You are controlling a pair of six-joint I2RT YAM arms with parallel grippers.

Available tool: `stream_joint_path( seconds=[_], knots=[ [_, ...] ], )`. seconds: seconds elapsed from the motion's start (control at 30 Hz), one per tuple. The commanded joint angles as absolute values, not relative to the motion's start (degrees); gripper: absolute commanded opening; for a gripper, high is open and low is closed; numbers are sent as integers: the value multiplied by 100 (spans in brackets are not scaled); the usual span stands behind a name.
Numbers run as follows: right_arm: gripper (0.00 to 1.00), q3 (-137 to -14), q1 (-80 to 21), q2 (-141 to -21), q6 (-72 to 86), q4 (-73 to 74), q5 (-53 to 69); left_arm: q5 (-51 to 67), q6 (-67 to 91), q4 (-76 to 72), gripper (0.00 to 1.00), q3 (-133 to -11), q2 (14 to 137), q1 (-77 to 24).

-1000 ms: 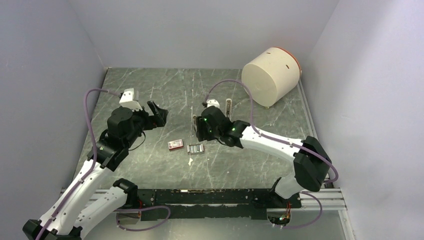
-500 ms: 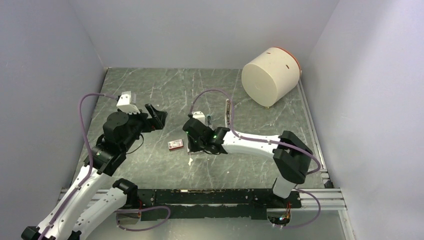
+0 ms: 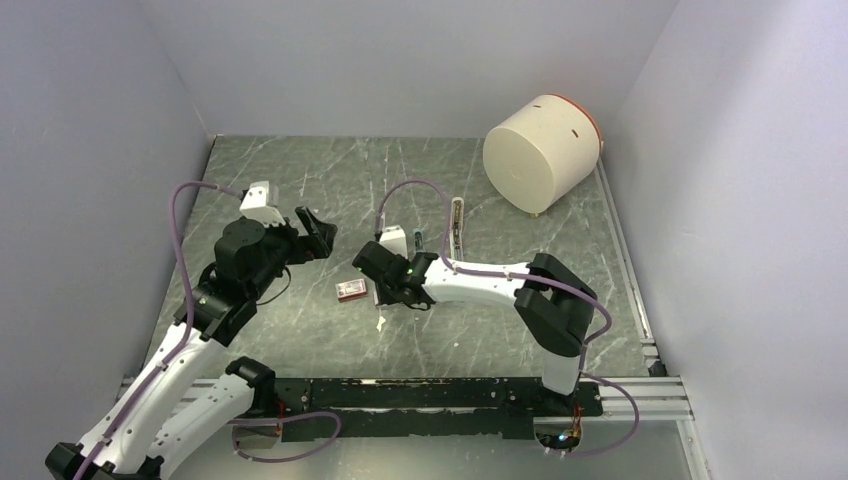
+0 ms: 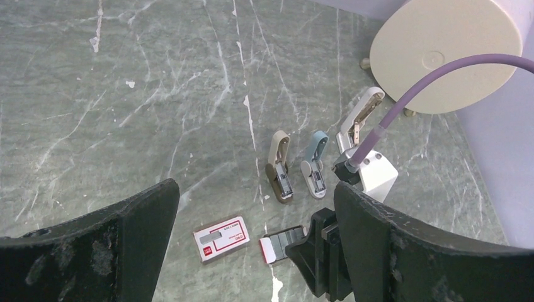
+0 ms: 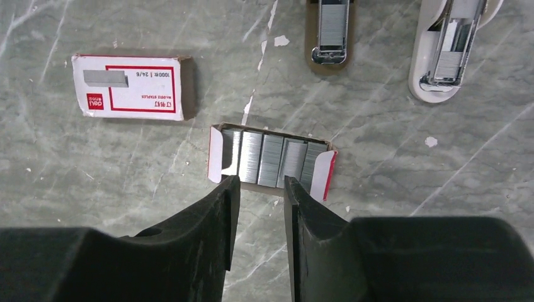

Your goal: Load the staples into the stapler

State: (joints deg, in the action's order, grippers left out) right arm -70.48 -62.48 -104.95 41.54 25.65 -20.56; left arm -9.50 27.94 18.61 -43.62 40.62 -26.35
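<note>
The staples [image 5: 271, 160] are silvery strips in an open tray with white and red end flaps, lying flat on the table. They also show in the left wrist view [image 4: 284, 241]. My right gripper [image 5: 259, 182] hangs just above their near edge, its jaws a narrow gap apart with nothing between them. In the top view it [image 3: 380, 283] covers the staples. Three open staplers lie beyond: a brown one [image 4: 279, 168], a blue one [image 4: 313, 170] and a white one [image 4: 357, 118]. My left gripper [image 4: 255, 192] is wide open and empty, held above the table [image 3: 313, 230].
A little red and white staple box [image 3: 350, 289] lies just left of the staples [image 5: 129, 86]. A large cream cylinder [image 3: 540, 150] lies on its side at the back right. Grey walls close in the marbled table on three sides.
My right arm has swung left and forward, bringing its gripper down over the staples, which it now covers in the top view. My left arm has barely shifted.
</note>
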Motion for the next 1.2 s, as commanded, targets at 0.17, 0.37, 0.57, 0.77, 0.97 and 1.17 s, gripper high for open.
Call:
stream_joint_path(
  seconds=[0.17, 0.37, 0.57, 0.77, 0.97, 1.17],
  knots=[
    [43, -7265, -6220, -10694, 4025, 2692, -2224, -1098, 2857, 1815, 97, -4304, 4064, -2610],
    [45, -7225, -6139, -10749, 4008, 2656, -2143, -1131, 2872, 1837, 97, -4298, 4075, -2606],
    [51, -7341, -6064, -10731, 3981, 2792, -2226, -1227, 2927, 1934, 97, -4298, 4076, -2610],
    [52, -7599, -5904, -10864, 3894, 2719, -2100, -1357, 3190, 2240, 97, -4214, 3980, -2615],
    [31, -7936, -5638, -11234, 3764, 2969, -2348, -957, 3657, 2610, 84, -3750, 3853, -2615],
    [27, -7857, -5527, -11347, 3547, 2994, -2273, -514, 3878, 2612, 81, -3328, 3702, -2610]
  ],
)
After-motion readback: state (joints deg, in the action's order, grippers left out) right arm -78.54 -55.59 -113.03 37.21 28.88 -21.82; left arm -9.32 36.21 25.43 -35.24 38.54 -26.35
